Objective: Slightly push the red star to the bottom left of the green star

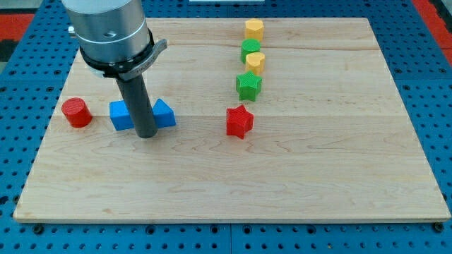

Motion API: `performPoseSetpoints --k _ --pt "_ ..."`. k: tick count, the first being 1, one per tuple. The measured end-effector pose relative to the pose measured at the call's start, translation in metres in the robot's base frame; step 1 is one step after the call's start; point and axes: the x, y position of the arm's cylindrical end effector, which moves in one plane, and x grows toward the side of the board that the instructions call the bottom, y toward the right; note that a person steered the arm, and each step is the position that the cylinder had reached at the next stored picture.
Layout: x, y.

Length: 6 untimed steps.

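My pincer is not something I carry: my arm ends in a plain dark rod that cannot open, close or hold anything, and my tip point(147, 134) rests on the tabletop point(318, 183) in the view's left half. It stands between two blue blocks, a blue cube point(121, 116) touching the rod on the view's left and a blue wedge-like block point(164, 113) just beside it on the right. A red cylinder point(76, 113) sits further left, apart from them. The red star point(239, 121) lies well to the right of my tip, near the board's middle, just below and slightly left of the green star point(248, 85). Above the green star runs a close column: a yellow block point(255, 63), a green block point(251, 49) and another yellow block point(254, 29) at the top.
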Motion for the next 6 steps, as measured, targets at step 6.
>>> performPoseSetpoints --k 6 --pt "0.016 0.148"
